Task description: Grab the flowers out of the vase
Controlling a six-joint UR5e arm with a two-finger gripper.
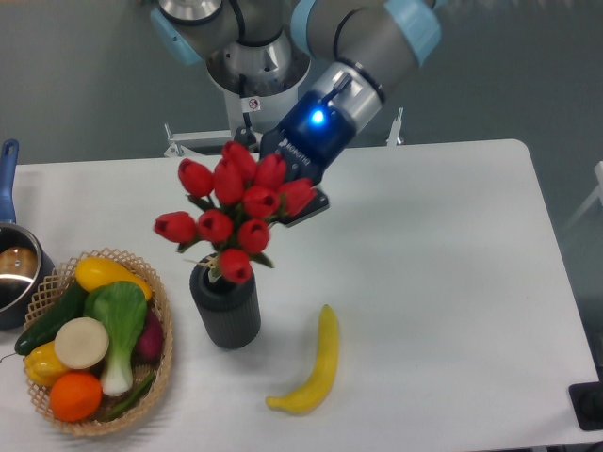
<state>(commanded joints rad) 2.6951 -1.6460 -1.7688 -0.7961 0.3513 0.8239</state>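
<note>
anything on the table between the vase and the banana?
No. In the fixed camera view, only bare white table lies between the vase and the banana; they stand apart, with nothing in the gap.

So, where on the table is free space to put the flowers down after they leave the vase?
The white table is bare to the right of the yellow banana, up to its right edge, and along the back left. The left side is crowded: woven basket of vegetables, ribbed dark grey vase, and a pot. The pincer holds the red tulip bunch.

Matt ribbed vase (225, 311) — woven basket (160, 350)
</note>
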